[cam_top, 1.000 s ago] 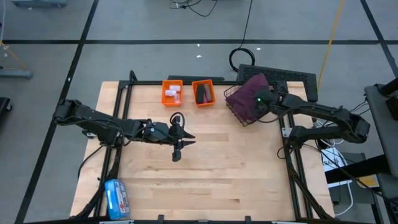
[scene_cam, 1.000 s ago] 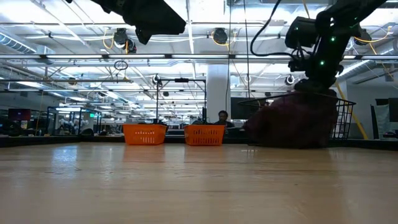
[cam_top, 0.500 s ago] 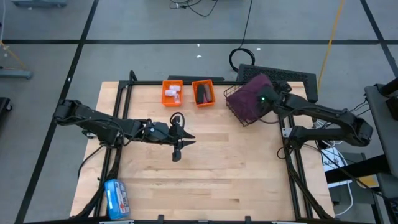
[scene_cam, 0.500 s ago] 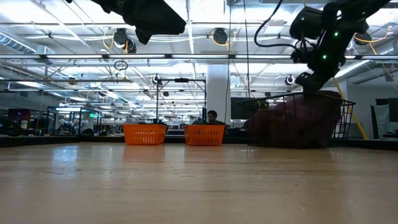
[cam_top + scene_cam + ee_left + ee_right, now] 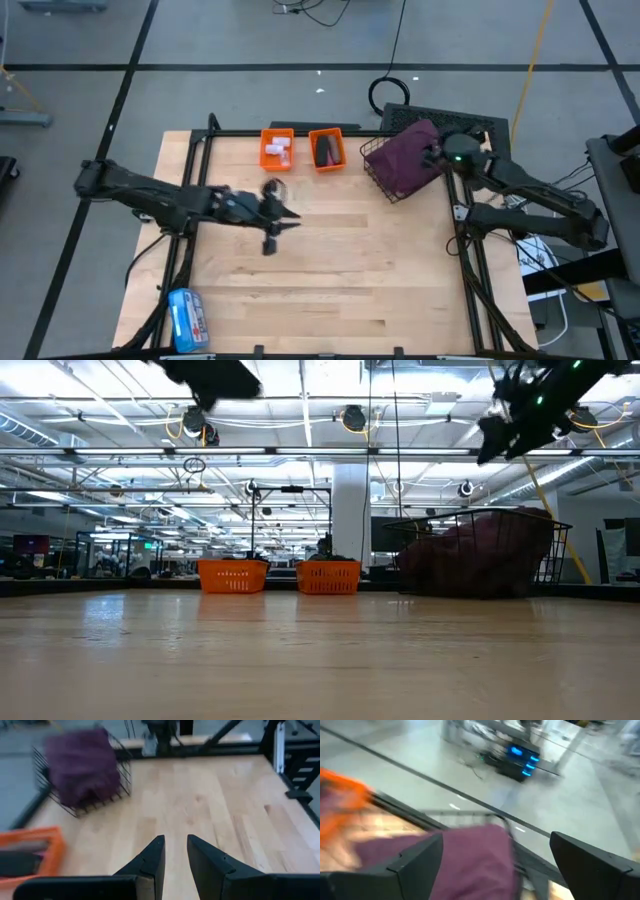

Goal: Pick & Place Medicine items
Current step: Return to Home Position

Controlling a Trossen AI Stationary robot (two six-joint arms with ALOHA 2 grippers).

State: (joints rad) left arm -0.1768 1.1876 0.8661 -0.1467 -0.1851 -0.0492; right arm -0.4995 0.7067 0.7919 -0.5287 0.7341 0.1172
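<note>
Lying in bins [image 5: 276,131] just beyond left claw [image 5: 175,841], well apart from right claw [image 5: 496,840]: bottles [image 5: 279,150], black oblong [image 5: 325,152]; left claw narrowly parted, right spread wide, both empty; probably light, hard, prone to rolling; best pinched mid-body.

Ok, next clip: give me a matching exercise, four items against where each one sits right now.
Items:
1 white bottles
2 black oblong
3 purple cloth
4 blue-and-white packet

Places:
A wire basket
B front corner of the table on the left arm's side
C left orange bin
D right orange bin

Pairs: 1-C, 2-D, 3-A, 4-B.

Both grippers are empty. The left gripper hovers nearly closed over the table's middle, and the right gripper is open above the wire basket.
</note>
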